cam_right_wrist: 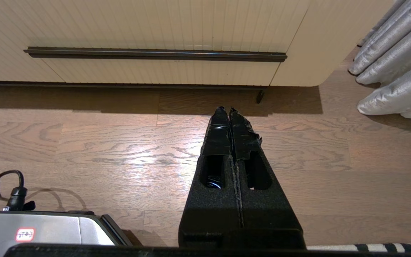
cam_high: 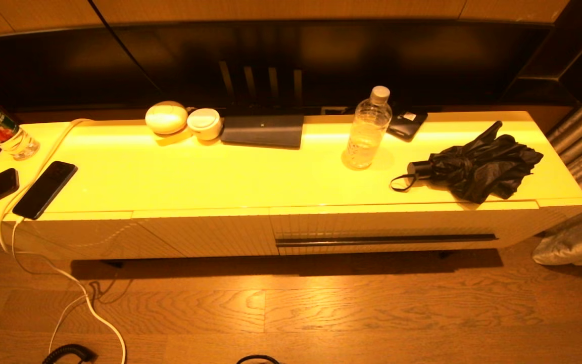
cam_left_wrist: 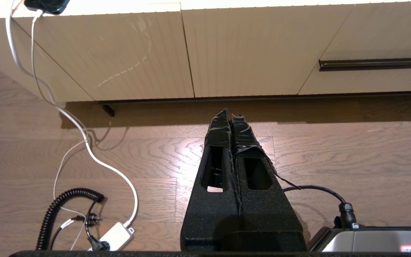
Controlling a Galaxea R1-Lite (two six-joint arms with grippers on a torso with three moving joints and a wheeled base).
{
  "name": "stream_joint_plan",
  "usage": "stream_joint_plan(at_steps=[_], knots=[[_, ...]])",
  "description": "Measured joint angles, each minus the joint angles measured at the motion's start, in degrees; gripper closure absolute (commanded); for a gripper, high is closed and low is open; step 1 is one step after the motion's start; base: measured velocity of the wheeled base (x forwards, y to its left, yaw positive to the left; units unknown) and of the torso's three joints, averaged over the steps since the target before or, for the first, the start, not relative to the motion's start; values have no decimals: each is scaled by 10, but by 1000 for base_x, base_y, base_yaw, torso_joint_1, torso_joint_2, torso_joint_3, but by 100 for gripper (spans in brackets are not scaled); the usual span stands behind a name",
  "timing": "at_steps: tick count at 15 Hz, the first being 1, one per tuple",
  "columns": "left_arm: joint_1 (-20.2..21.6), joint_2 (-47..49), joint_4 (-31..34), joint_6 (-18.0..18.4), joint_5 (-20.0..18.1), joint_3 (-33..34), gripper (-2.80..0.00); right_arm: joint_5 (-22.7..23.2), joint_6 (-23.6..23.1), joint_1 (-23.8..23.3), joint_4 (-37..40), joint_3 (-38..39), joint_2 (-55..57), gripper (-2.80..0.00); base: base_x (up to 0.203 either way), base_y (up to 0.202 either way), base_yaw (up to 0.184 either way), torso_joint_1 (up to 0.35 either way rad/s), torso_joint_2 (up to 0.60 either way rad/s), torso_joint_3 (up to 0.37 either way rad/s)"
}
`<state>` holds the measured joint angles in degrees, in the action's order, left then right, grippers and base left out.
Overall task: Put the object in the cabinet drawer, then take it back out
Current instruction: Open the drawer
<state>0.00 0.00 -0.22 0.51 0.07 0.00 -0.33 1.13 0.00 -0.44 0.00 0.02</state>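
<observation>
The cabinet drawer is closed, its ribbed cream front crossed by a long dark handle strip. On the cabinet top above it stand a clear plastic bottle and a folded black umbrella. Neither arm shows in the head view. My left gripper hangs shut and empty over the wood floor, left of the handle strip. My right gripper is also shut and empty, low in front of the drawer, a short way back from its handle strip.
On the cabinet's left sit two black phones, one on a white cable, and another bottle. Two white round items and a dark flat device line the back. Cables lie on the floor. Grey curtains hang at the right.
</observation>
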Motion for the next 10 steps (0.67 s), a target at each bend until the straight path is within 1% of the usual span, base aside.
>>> stream_joint_plan(at_steps=[10], knots=[[0,0,0,0,0,0,0,0,0,0,0,0,0,0,0,0,0,0,0,0]])
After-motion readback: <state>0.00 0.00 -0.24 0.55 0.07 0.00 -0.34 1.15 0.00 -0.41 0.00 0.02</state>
